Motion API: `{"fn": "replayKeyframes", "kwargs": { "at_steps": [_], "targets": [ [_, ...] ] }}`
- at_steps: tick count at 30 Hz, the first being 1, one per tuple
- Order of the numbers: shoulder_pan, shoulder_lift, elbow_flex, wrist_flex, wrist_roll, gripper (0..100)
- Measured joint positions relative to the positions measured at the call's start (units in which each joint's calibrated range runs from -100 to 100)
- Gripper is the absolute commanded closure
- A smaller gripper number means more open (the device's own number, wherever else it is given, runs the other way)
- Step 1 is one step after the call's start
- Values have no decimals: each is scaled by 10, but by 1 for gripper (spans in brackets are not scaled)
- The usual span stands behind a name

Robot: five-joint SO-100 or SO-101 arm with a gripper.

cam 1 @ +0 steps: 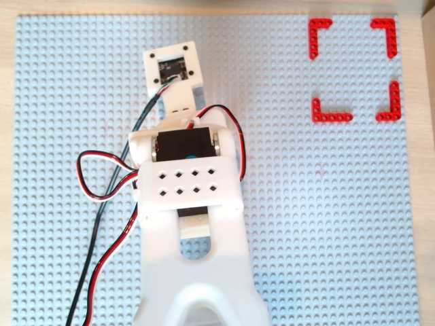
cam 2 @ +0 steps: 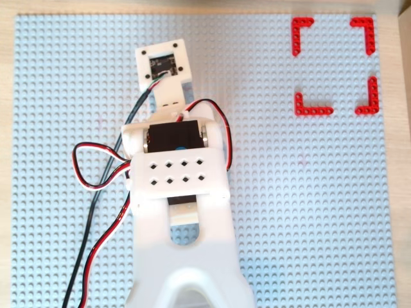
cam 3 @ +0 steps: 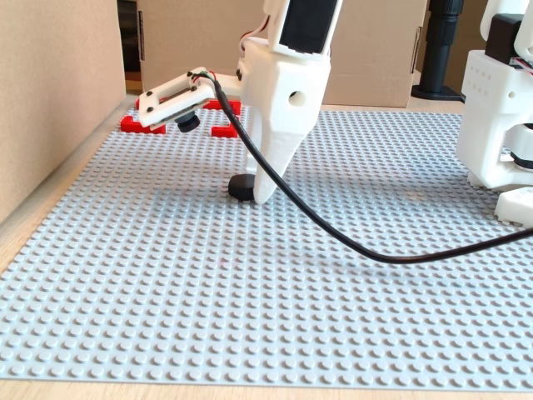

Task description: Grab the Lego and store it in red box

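Lego (cam 3: 241, 187) on baseplate (cam 3: 250, 292) | gripper (cam 3: 260, 193) touching it, grip state unclear | red box (cam 1: 353, 69) well apart

grey studded baseplate (cam 1: 326, 204), cardboard boxes (cam 3: 50, 92)

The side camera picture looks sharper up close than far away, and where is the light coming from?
In the fixed view, the baseplate studs are crisp in front, while the red box behind looks softer; a faint shadow lies around the Lego at the gripper tip. Both overhead views are unevenly lit, slightly hazy, with washed-out areas; the light source is not visible.
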Motion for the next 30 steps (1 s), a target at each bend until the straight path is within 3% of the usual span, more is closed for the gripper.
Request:
{"fn": "replayKeyframes", "kwargs": {
  "at_steps": [14,20,30],
  "targets": [
    [-3,2,-1,-16,0,83],
    [-1,2,-1,-17,1,94],
    [-1,-3,-9,-6,1,98]
  ]
}}
